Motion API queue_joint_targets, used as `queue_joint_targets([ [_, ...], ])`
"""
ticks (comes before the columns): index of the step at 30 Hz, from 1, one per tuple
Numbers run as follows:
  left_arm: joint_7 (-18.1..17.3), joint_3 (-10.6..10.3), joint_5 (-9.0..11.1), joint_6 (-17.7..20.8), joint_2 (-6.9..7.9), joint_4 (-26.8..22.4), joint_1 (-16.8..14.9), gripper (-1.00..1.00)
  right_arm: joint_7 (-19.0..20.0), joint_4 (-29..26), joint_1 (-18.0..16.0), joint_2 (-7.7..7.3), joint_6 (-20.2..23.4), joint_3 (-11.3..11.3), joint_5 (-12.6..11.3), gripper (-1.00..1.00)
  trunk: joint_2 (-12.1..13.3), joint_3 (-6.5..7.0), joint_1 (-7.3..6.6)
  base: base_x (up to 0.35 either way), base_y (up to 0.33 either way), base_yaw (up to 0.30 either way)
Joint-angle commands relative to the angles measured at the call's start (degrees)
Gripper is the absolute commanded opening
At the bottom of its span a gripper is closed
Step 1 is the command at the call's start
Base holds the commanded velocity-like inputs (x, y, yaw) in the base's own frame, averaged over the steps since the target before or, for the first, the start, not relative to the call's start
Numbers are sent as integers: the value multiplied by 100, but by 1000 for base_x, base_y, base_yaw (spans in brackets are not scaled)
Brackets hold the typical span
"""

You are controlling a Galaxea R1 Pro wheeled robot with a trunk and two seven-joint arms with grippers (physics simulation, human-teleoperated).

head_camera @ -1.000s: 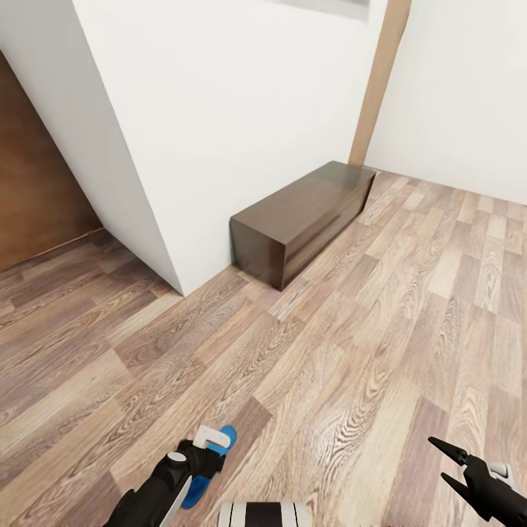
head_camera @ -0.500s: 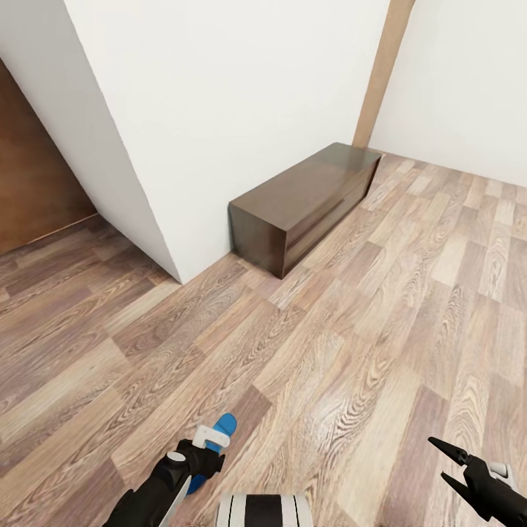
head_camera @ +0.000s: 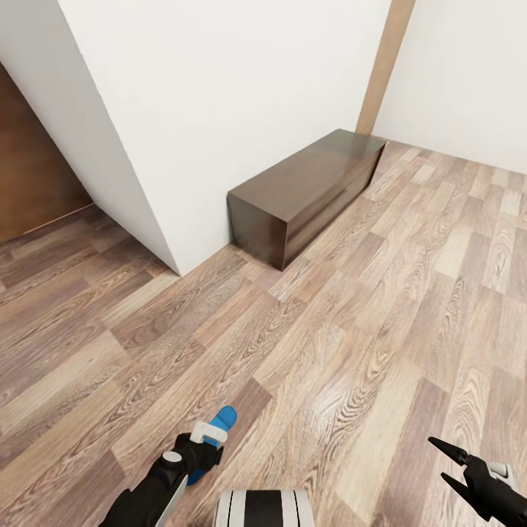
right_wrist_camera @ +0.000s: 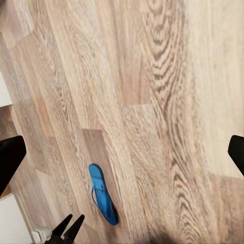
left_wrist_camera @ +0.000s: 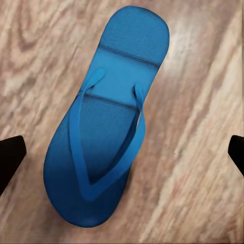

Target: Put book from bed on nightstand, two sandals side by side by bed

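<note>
Blue and flat, one sandal (left_wrist_camera: 104, 127) lies on the wood-plank floor (head_camera: 351, 344) near us, strap side up. Our left gripper (head_camera: 207, 438) hovers directly above it, jaws spread wide to either side and holding nothing. At the near right, our right gripper (head_camera: 445, 462) hangs open and empty. Farther off, a dark-brown cabinet (head_camera: 307, 192) stands against the white wall (head_camera: 219, 95).
</note>
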Motion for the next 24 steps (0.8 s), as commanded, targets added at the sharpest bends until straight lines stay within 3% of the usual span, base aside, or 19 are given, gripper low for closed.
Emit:
queue_joint_targets([
  [1,-13,2,-31,-30,0,-13,-1,100,25,-1,-1,0,25,-8,17,100,-1,-3,-1,0,0,0],
  [8,-3,4,-31,-411,-32,-43,-29,100,25,-3,-1,0,25,-12,17,100,-1,-3,-1,0,0,0],
  [24,1,-3,-31,-530,-114,-41,-111,100,25,-8,-1,0,25,-15,17,100,-1,-3,-1,0,0,0],
])
